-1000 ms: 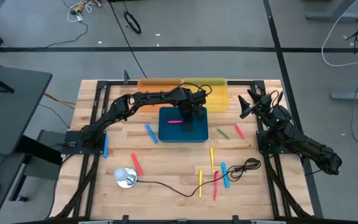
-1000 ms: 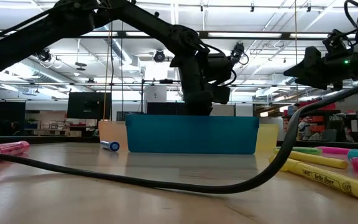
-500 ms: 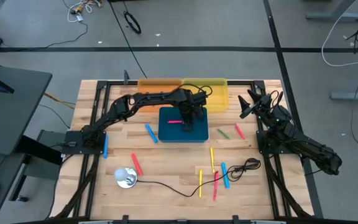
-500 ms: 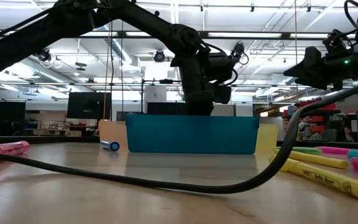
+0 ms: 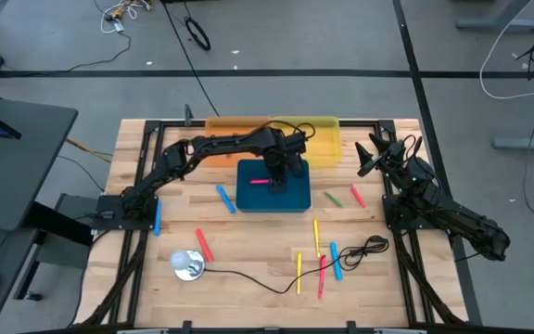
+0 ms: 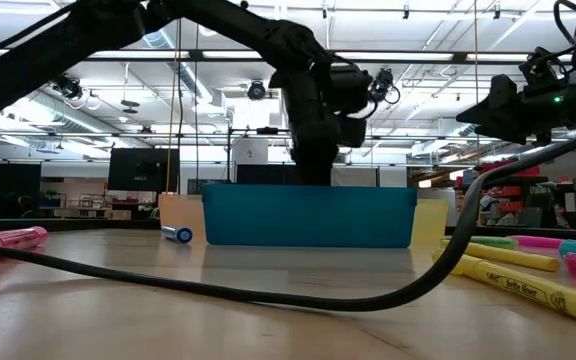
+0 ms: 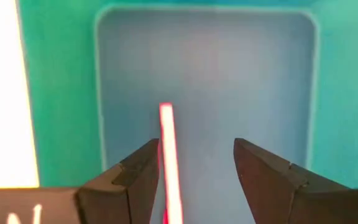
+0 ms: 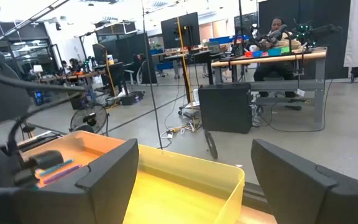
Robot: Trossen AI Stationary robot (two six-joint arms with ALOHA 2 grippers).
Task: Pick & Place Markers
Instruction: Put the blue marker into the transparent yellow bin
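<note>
My left gripper (image 7: 196,146) is open and hangs above the inside of the blue bin (image 5: 273,203). It points down, just over the bin's rim in the low view (image 6: 313,165). A pink-red marker (image 7: 166,143) lies flat on the bin's floor below my left finger, also visible from above (image 5: 260,181). Several other markers lie on the table: blue (image 5: 225,198), green (image 5: 332,198), red (image 5: 357,195), yellow (image 5: 316,235). My right gripper (image 5: 369,158) waits open at the table's far right, raised, facing the yellow bin (image 8: 185,180).
An orange bin (image 5: 239,128) and a yellow bin (image 5: 309,134) stand at the far edge behind the blue one. A black cable (image 5: 276,286) runs across the near part of the table from a small white and silver object (image 5: 187,264). More markers (image 5: 336,260) lie around the cable's right end.
My left gripper has risen a little above the blue bin, staying over it. The pink-red marker in the bin has kept its place.
</note>
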